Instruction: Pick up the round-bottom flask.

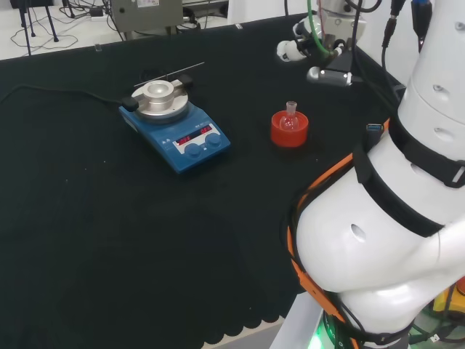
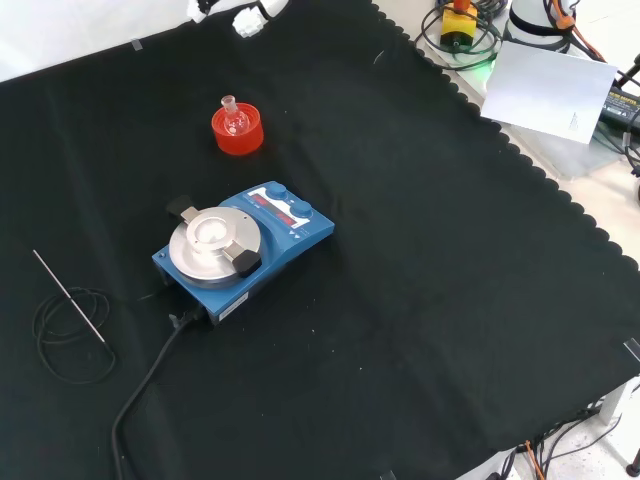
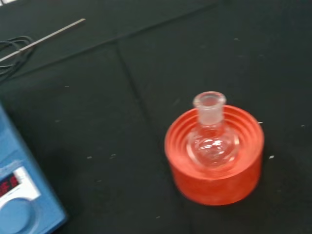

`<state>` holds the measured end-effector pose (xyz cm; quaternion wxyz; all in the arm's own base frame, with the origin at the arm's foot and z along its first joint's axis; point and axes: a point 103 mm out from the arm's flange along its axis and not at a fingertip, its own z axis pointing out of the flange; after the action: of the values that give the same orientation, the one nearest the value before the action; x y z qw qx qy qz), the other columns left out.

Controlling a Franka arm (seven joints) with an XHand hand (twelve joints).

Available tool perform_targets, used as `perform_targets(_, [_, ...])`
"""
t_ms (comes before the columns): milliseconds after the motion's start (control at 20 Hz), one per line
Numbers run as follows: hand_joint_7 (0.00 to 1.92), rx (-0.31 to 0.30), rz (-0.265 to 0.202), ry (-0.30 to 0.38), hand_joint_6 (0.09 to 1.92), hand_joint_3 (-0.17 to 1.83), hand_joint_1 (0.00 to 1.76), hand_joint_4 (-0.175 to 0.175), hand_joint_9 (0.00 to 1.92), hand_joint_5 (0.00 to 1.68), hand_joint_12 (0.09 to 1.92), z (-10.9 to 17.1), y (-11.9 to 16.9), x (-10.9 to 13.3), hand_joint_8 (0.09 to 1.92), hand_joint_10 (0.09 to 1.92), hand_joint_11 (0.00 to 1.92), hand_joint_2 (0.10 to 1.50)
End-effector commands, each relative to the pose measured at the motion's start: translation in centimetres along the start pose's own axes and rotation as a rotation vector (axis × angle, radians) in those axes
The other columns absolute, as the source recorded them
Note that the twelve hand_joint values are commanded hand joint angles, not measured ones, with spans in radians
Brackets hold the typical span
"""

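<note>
In the wrist view the red ribbed stand [image 3: 214, 158] lies closest to the camera, with the round-bottom flask [image 3: 212, 141] seated in its centre. The flask is clear glass, upright, neck open at the top; no contents can be made out. The flask touches nothing but the stand.

Location of the task item: in the front view the stand [image 2: 238, 130] and flask [image 2: 234, 118] sit on the black cloth [image 2: 420, 300] at about 12 o'clock from the blue hotplate stirrer [image 2: 240, 255], apart from it. In the head view the flask [image 1: 290, 118] lies at roughly 3 o'clock from the stirrer [image 1: 174, 123].

State of the hand: in the head view the hand [image 1: 298, 47] is at about 12 o'clock from the flask, well apart from it and above the cloth. It holds nothing. The fingers are well open; white fingertips show at the top edge of the front view.

Other items: a thin metal rod [image 2: 70, 297] and a coiled black cable [image 2: 70, 335] lie at about 8 o'clock from the stirrer in the front view, clear of the work area.

Task progress, as a judgement: no step of the pick-up is complete. The flask is still in its stand, ungrasped. Remaining: approach, descent to the neck or bulb, closing on the glass, lift clear of the stand.
</note>
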<state>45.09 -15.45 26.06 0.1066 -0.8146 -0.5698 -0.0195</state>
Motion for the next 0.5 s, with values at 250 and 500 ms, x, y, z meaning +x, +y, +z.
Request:
perform_targets(250, [0.27,-0.04,0.03,0.117,0.09,0.24,0.58,-0.061,0.39,0.43,1.28,7.0,6.6,-2.5,0.6,0.68,0.0,1.04])
perform_targets(500, [0.28,-0.01,0.036,0.124,0.09,0.42,0.63,-0.063,0.4,0.46,1.3,9.5,7.7,-2.8,0.62,0.68,0.0,0.91])
